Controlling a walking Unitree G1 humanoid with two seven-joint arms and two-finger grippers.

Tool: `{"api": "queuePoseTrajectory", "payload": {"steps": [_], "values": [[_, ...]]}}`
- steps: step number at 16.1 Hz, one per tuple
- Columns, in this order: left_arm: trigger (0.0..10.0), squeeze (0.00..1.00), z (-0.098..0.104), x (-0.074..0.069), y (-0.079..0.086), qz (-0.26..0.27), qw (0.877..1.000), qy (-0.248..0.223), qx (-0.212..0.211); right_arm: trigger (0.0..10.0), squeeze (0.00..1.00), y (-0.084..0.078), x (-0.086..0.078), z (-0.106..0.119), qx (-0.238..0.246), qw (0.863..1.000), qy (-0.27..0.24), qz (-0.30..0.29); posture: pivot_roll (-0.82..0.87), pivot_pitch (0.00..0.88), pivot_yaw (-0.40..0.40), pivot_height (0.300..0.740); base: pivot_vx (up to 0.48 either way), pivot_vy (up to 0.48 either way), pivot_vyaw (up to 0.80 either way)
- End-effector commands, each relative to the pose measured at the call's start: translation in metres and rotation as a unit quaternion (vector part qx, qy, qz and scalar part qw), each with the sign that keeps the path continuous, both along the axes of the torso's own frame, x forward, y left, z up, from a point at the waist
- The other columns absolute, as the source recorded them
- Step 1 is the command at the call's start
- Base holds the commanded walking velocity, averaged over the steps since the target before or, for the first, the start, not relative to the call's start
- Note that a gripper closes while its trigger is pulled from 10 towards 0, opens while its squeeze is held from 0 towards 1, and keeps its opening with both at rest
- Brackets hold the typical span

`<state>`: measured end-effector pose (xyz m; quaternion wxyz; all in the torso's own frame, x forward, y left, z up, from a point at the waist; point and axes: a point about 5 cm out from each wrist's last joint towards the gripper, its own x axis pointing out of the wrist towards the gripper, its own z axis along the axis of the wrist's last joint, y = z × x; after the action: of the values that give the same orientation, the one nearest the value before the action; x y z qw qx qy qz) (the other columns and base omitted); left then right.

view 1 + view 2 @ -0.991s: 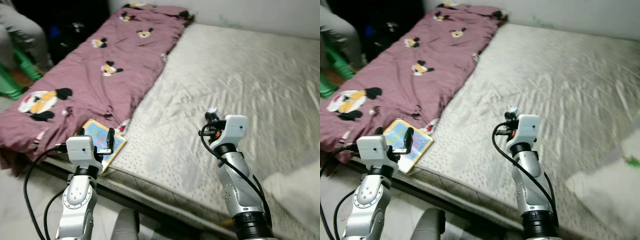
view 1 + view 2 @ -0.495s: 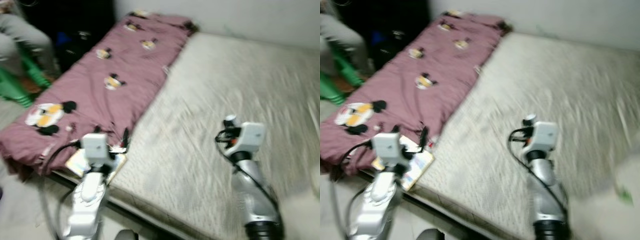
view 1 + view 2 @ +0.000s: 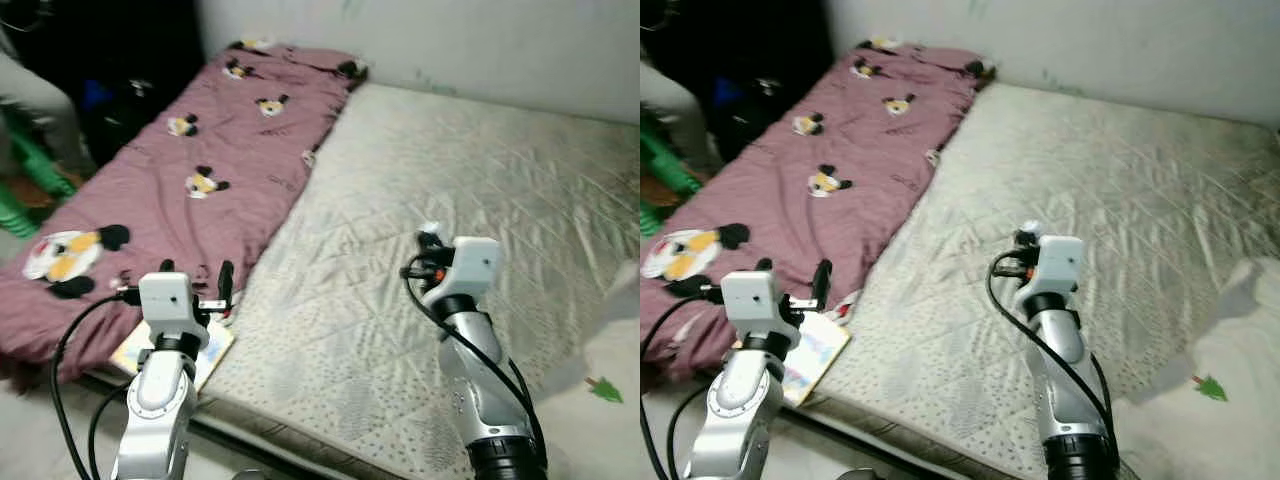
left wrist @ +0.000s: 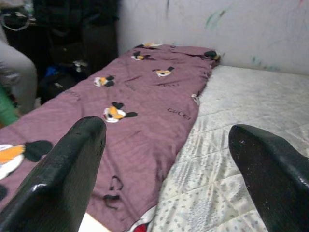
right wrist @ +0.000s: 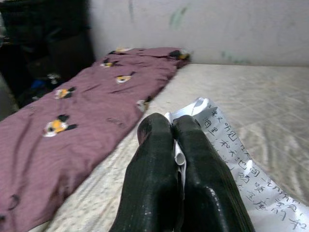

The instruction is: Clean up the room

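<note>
The right gripper (image 5: 176,145) is closed tight on a paper (image 5: 227,159), which is white with rows of small black writing. The paper sticks out from between the two black fingers (image 5: 149,169), and its far end runs off the edge of the right wrist view, so the whole sheet cannot be seen. From the head views the paper is too small to make out. The right arm is bent up over the pale mattress (image 3: 480,180), with the gripper held above it. The left gripper (image 3: 195,280) is wide open and holds nothing. It is raised above the near edge of the bed, over a colourful book (image 3: 205,345) that is partly hidden behind the arm. Farther back lies a purple blanket (image 3: 200,150) with cartoon mouse pictures. At the far left, a person's leg (image 3: 35,100) is cut off by the edge.
</note>
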<state>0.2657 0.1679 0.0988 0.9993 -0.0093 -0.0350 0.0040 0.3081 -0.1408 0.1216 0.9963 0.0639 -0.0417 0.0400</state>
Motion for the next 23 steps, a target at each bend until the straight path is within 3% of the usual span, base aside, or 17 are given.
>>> {"api": "queuePoseTrajectory", "payload": {"steps": [1,13,23], "values": [[10.0,0.0,-0.002,-0.0008,0.001,-0.001,1.0,0.007,-0.003,10.0,0.0,-0.0022,-0.0017,-0.0005,0.002,1.0,0.002,-0.001,0.03,0.08,0.038,0.74,0.0,0.0,0.0],[10.0,0.0,-0.0009,-0.0001,-0.004,-0.009,1.0,0.005,-0.003,10.0,0.0,-0.0009,-0.001,-0.0061,0.002,1.0,0.019,-0.002,0.02,0.076,0.028,0.74,0.0,0.0,0.0],[10.0,0.0,-0.0003,0.0025,-0.004,-0.011,1.0,0.003,-0.005,10.0,0.0,-0.0003,0.0013,-0.0076,-0.002,1.0,0.022,-0.002,0.03,0.073,0.029,0.74,-0.154,0.0,0.0]]}}
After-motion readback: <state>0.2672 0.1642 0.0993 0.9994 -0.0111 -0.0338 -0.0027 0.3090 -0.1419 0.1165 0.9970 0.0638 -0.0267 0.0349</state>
